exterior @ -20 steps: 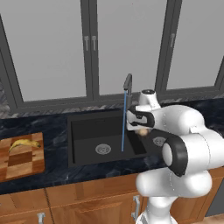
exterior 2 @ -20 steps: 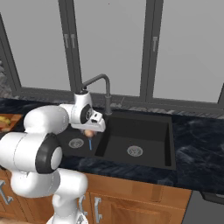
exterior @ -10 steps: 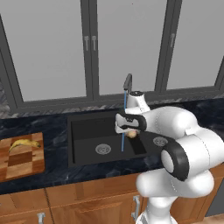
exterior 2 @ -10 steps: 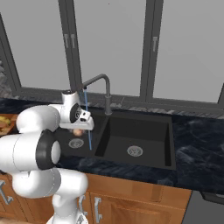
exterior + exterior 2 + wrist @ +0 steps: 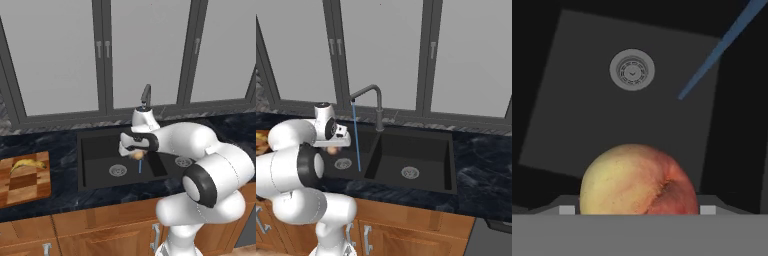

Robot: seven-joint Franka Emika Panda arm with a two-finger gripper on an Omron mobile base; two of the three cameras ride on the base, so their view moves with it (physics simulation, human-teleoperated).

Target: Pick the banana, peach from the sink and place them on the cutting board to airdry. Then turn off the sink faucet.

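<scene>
While the claw (image 5: 134, 151) grips the peach (image 5: 639, 180), the sink (image 5: 95, 167) lies beneath.

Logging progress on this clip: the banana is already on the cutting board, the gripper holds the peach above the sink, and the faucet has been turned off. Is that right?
Not quite. The faucet is running: the right base view shows a thin blue stream falling from its spout into the sink. The rest stands: the banana lies on the cutting board, and the gripper holds the peach above the sink.
</scene>
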